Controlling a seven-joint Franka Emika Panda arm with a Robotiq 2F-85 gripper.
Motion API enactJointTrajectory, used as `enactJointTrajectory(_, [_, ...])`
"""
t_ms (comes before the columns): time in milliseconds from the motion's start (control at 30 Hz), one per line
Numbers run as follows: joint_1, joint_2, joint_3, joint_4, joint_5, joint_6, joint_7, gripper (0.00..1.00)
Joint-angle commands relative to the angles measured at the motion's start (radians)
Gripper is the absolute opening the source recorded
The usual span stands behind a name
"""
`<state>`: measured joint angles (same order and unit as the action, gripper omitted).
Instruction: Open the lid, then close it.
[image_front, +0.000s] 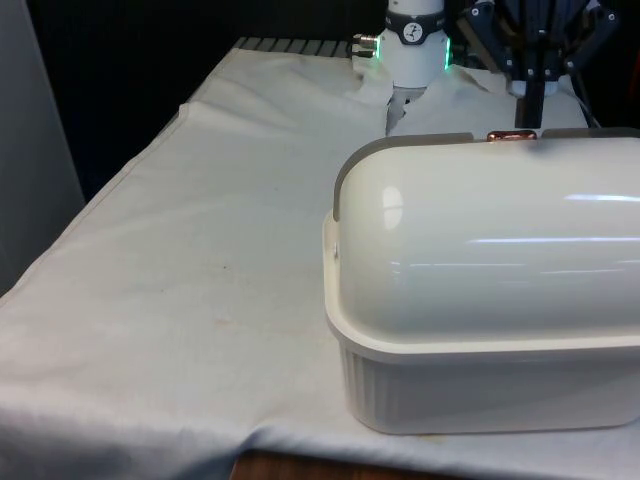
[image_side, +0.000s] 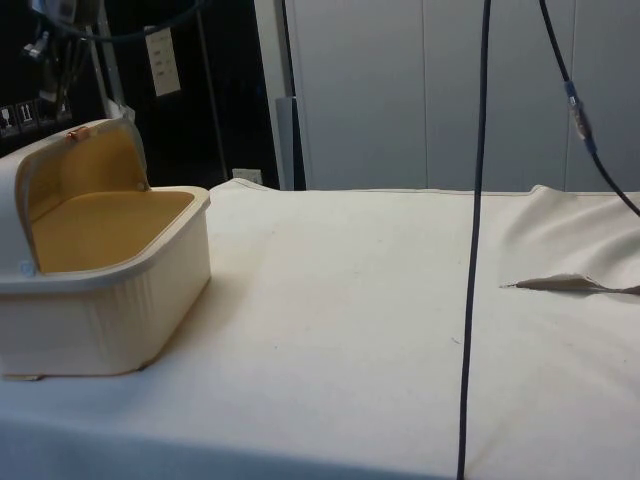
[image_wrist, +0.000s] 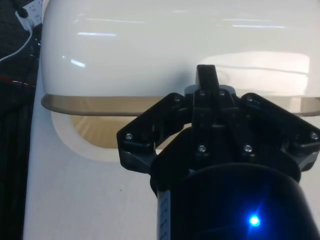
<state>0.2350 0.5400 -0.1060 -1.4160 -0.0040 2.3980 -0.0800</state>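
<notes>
The bread box (image_front: 480, 300) stands on the desk (image_front: 180, 300), its lid (image_side: 95, 165) rolled back, the tan inside (image_side: 100, 225) exposed. The claw (image_wrist: 206, 80) hangs just above the lid's rim, pointing down at it; its fingers (image_wrist: 206, 75) are pressed together.

I'm looking at the bread box (image_front: 480, 300) hogging the front view's right side of the table (image_front: 180, 300), its lid (image_side: 95, 165) rolled back and the mouth gaping open toward the side camera. The gripper (image_front: 527, 95) is sitting right over the lid's top edge. A dark cable (image_side: 472, 280) is hanging down across the side view. Everything else on the cloth is staying wide open.
</notes>
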Motion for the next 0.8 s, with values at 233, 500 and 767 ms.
enactJointTrajectory(233, [0.002, 0.006, 0.002, -0.001, 0.000, 0.002, 0.010, 0.00])
enactJointTrajectory(500, [0.017, 0.003, -0.003, -0.018, -0.014, 0.016, 0.045, 0.00])
enactJointTrajectory(767, [0.021, 0.000, -0.003, -0.033, -0.014, 0.015, 0.051, 0.00])
